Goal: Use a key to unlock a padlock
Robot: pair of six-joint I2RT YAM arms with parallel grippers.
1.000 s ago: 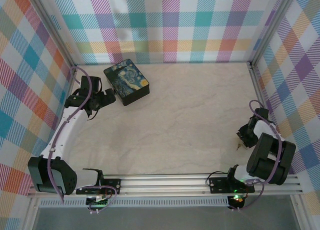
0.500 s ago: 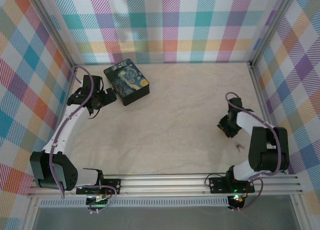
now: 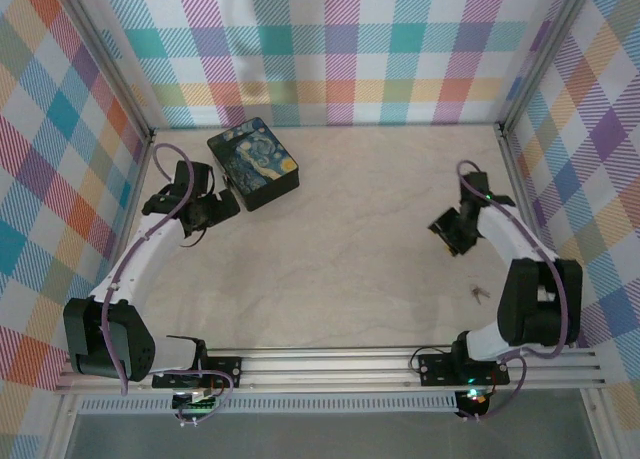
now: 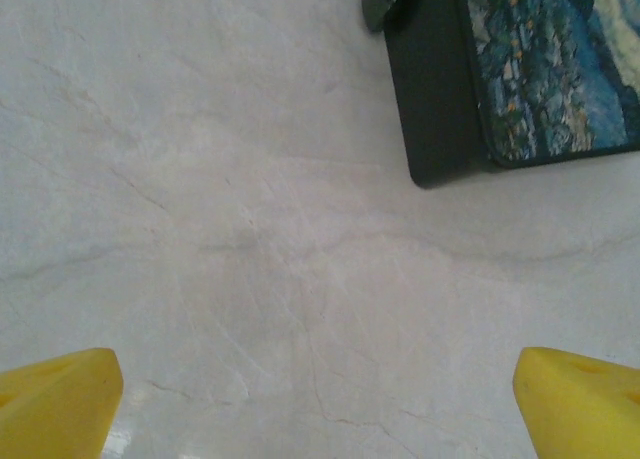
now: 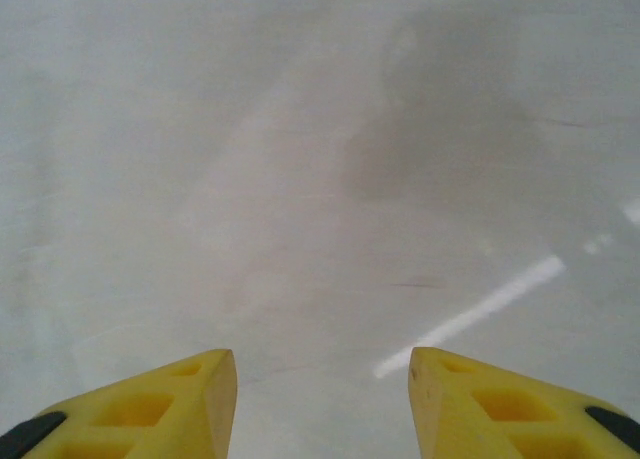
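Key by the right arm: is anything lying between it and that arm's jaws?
Nothing visible does. The key lies alone on the table, nearer the arm bases than the jaws of the right arm are, with just bare tabletop between them.

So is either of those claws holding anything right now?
Nothing. The left gripper and the right gripper both stand open; the key lies loose on the table.

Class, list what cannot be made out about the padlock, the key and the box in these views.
1. Padlock: left wrist view, cut off by the top edge; its keyhole cannot be seen.
2. Key: top view, too small to tell its teeth or which way it points.
3. Box: left wrist view, cut off by top and right edges; any clasp unseen.
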